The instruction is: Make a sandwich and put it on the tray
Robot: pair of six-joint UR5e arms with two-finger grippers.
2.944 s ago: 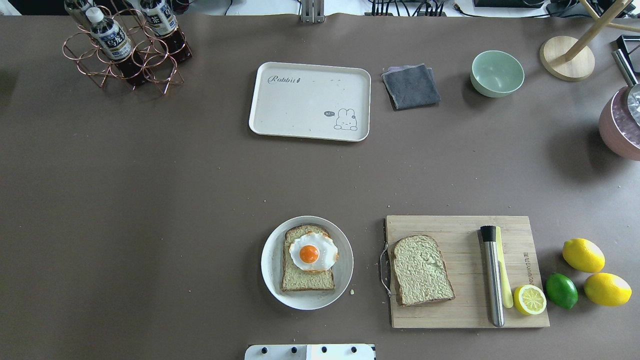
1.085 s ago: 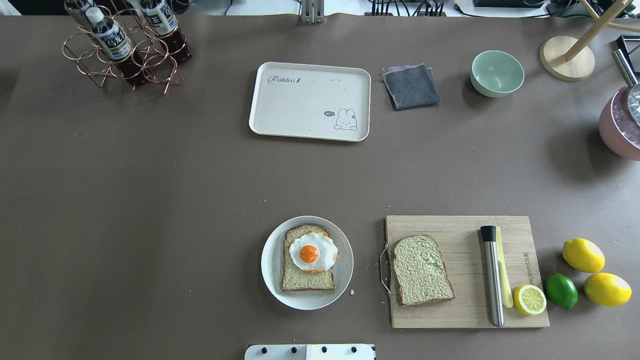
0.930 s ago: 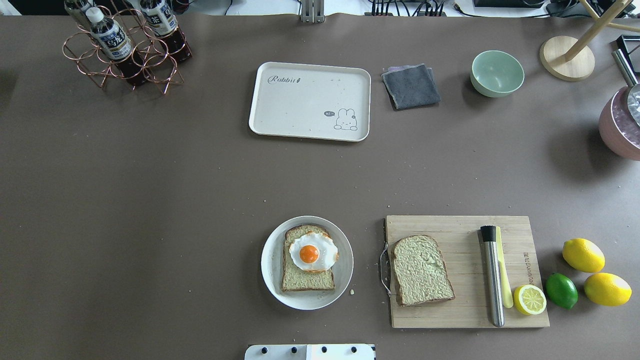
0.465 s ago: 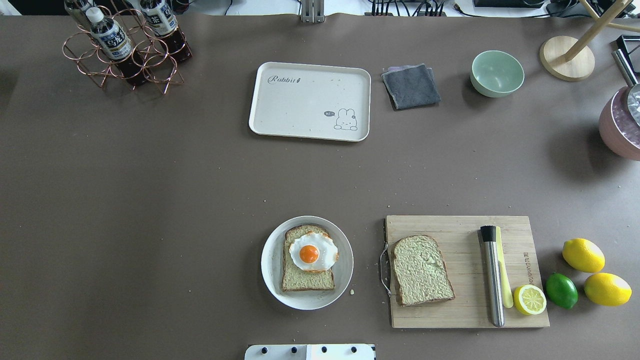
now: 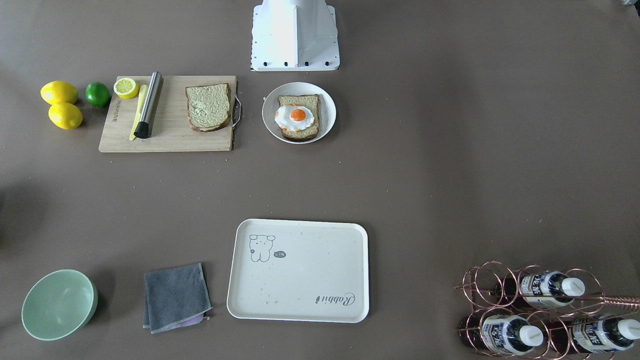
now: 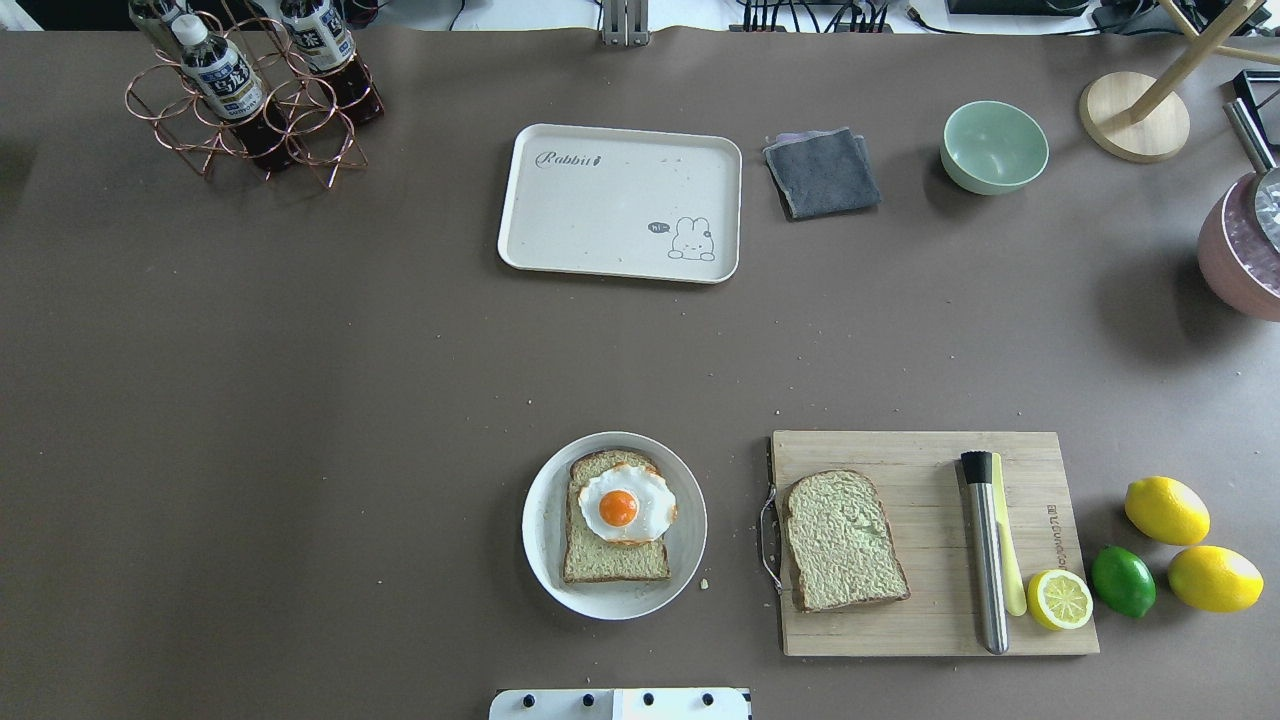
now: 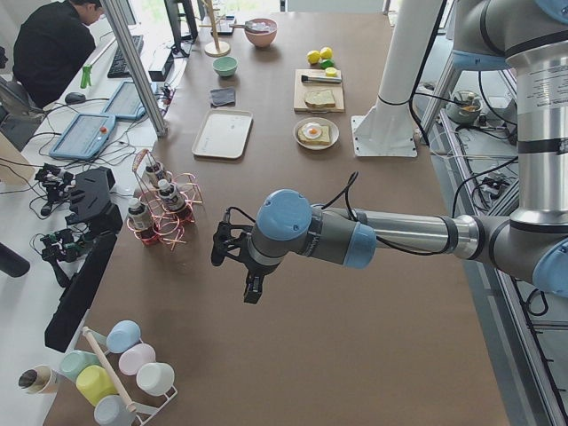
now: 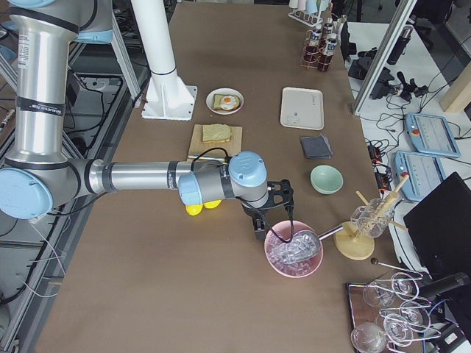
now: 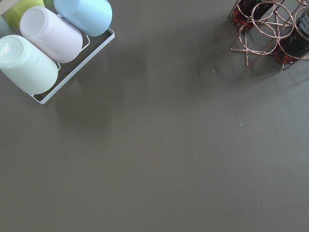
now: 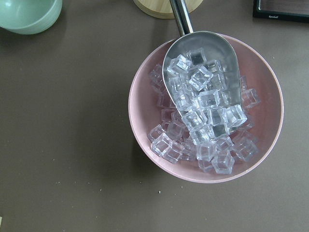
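The egg-topped bread slice [image 6: 612, 545] lies on a round white plate [image 6: 540, 525] near the robot base. The slice with pale greenish spread [image 6: 845, 540] lies on the wooden cutting board [image 6: 930, 500]. The cream tray [image 6: 600, 210] lies bare at the table's far middle; it also shows in the front view [image 5: 310, 270]. My left gripper [image 7: 232, 266] hovers near the bottle rack, far from the food. My right gripper [image 8: 274, 220] hovers over the pink ice bowl. Both show only in the side views, and both are open.
A steel tool [image 6: 985, 550], a half lemon [image 6: 1060, 598], lemons [image 6: 1166, 510] and a lime [image 6: 1122, 580] sit at the board's right. A grey cloth [image 6: 822, 172], green bowl [image 6: 993, 147], bottle rack [image 6: 250, 95] and pink ice bowl [image 10: 205, 106] stand further off.
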